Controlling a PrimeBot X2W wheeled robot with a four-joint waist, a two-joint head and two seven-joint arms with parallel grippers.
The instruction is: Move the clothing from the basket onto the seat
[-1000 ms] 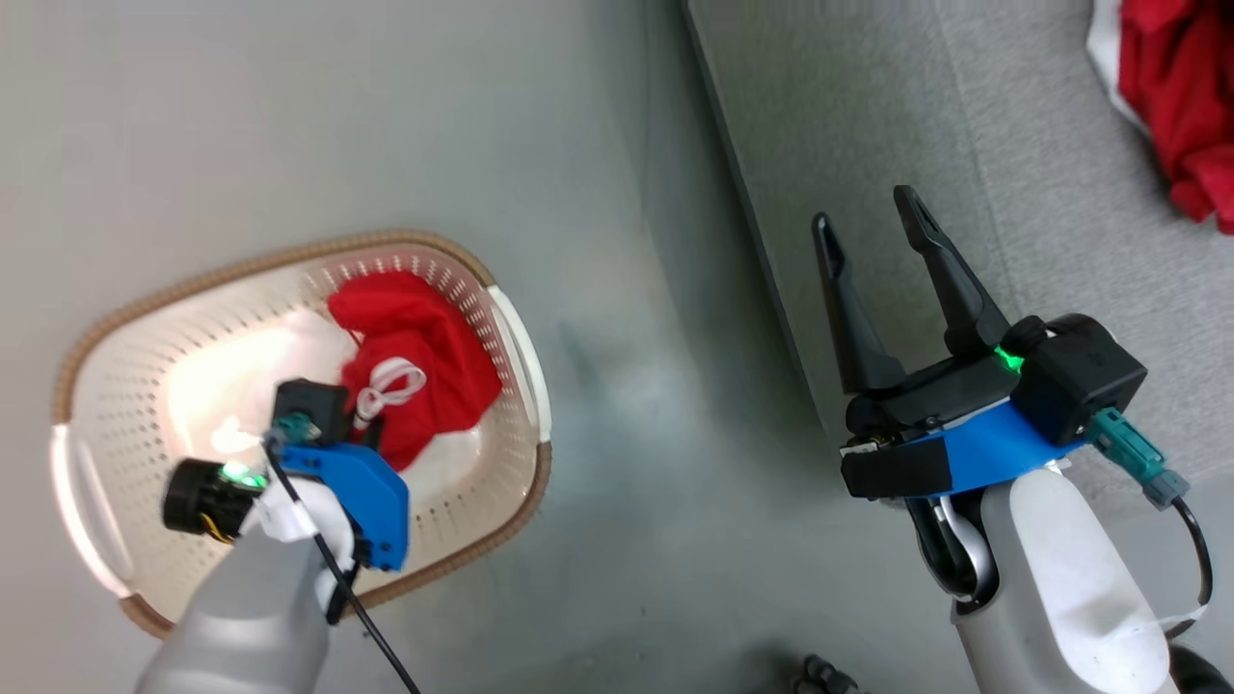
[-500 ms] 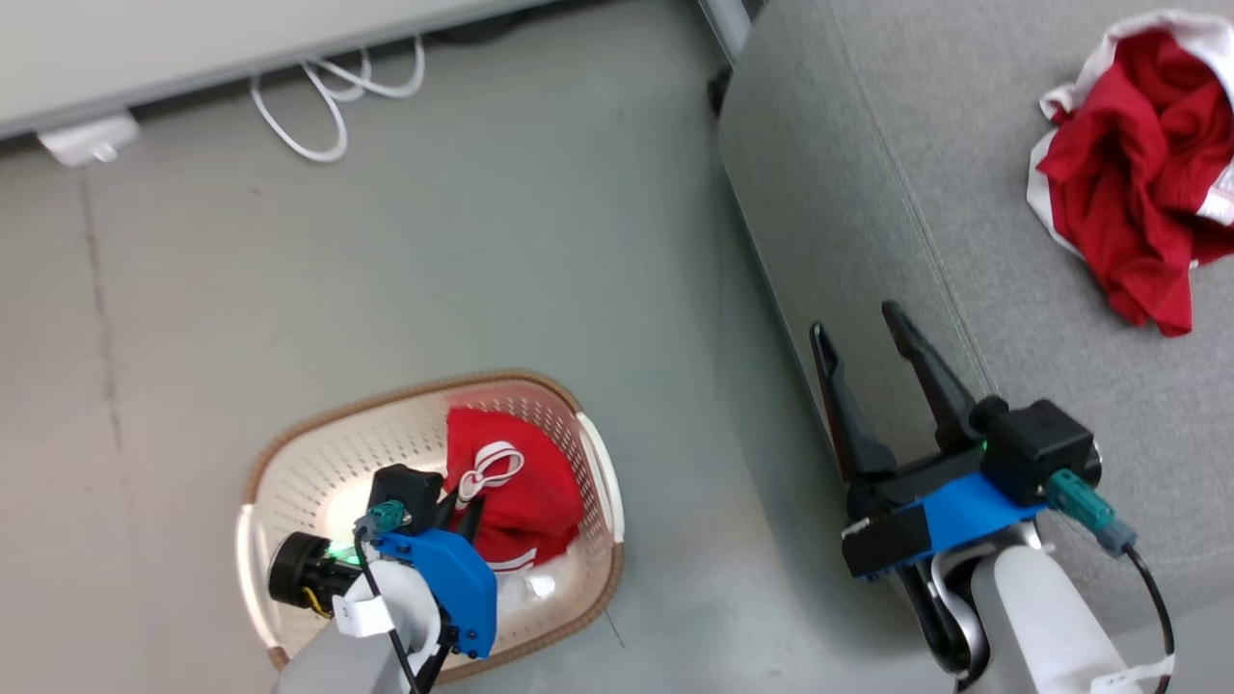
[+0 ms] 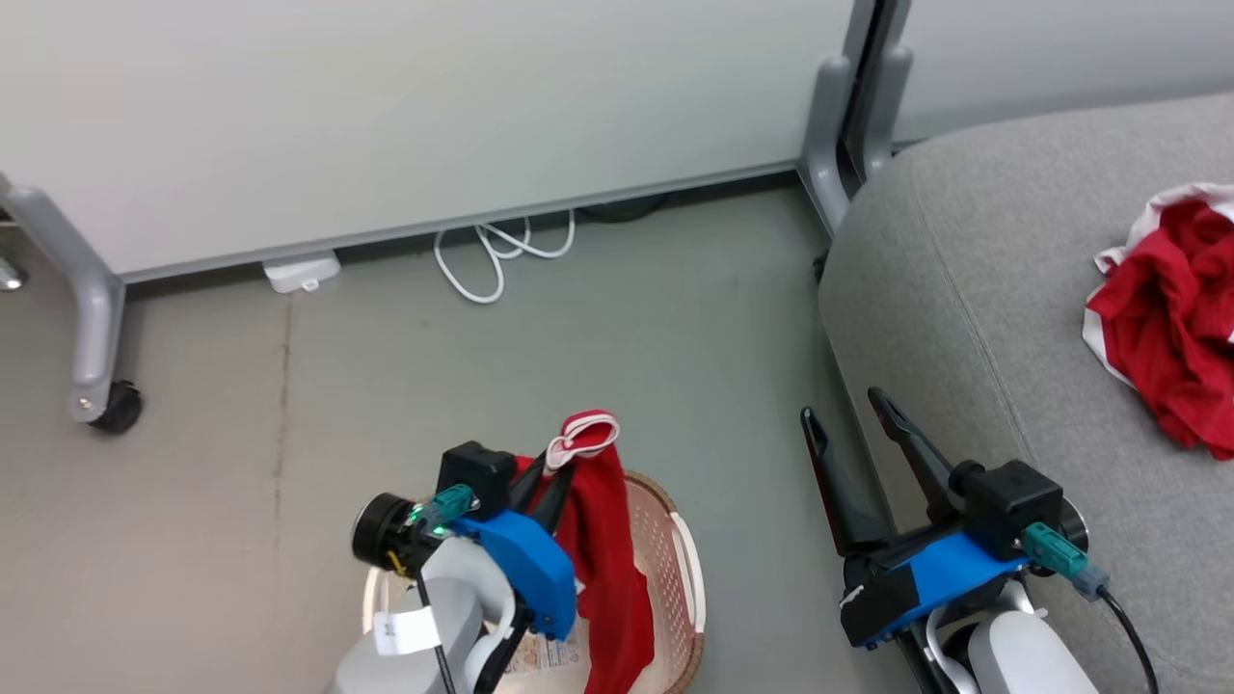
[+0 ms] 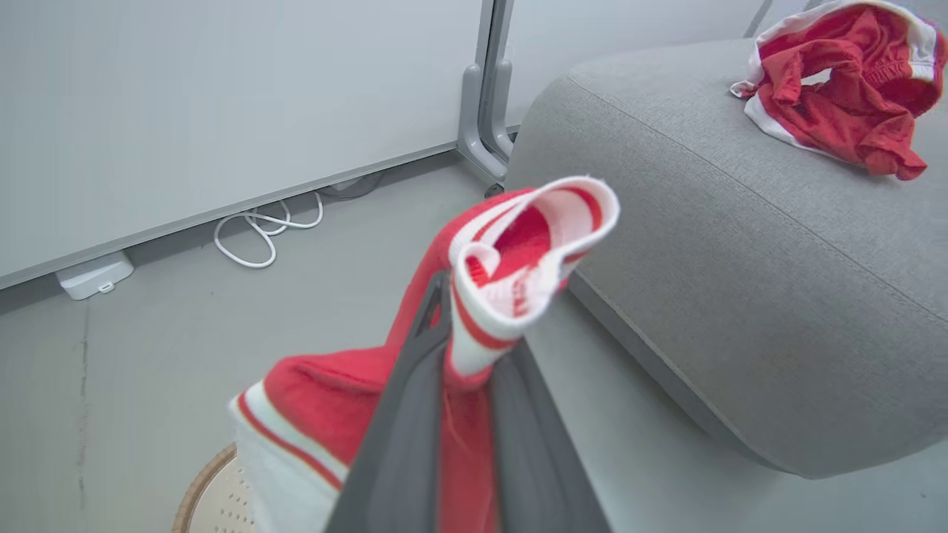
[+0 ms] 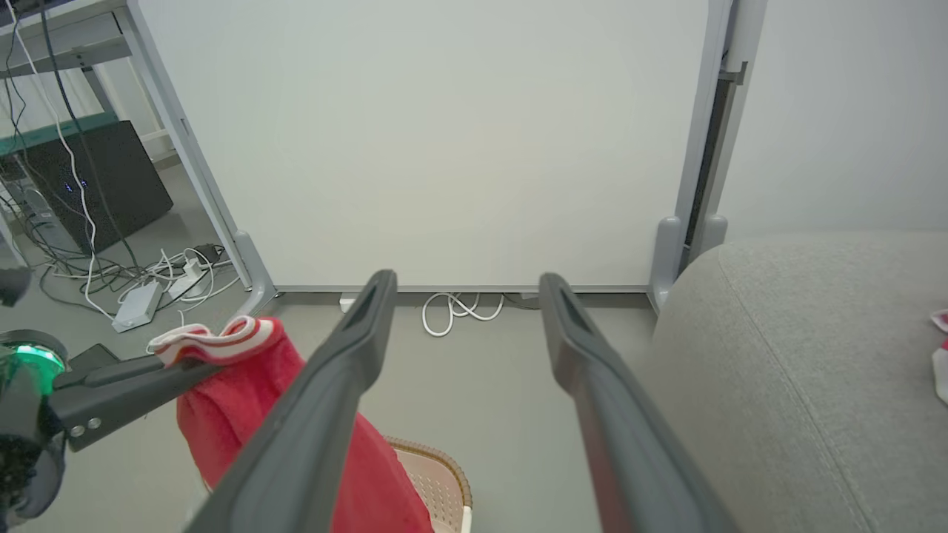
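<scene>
Hanging from the left tool (image 3: 551,479), a red garment (image 3: 603,540) droops straight down over the laundry basket (image 3: 686,569). The tool's two dark fingers are pinched together on the cloth just below a white-and-red striped band, which flops over the fingertips in a loop. In the left wrist view, a second striped white hem shows lower on the same piece. The garment's lower end runs past the bottom edge of the head view, so contact with the basket cannot be told.

The basket stands on the grey floor (image 3: 627,318), just left of the grey sofa (image 3: 964,289), with a strip of bare floor between them. Only its far rim and perforated wall show, brown weave on top.

The right tool (image 3: 843,405) holds its fingers spread wide apart with nothing between them. It hovers over the floor beside the sofa's rounded front corner, fingers pointing toward the partition.

A second red garment (image 3: 1171,318) with white trim lies crumpled on the sofa cushion, well apart from both tools.

Background: a pale partition panel (image 3: 386,116) on grey legs, one leg ending in a black caster (image 3: 120,410). A coiled white cable (image 3: 501,255) and a small white adapter box (image 3: 301,272) lie along its base.
</scene>
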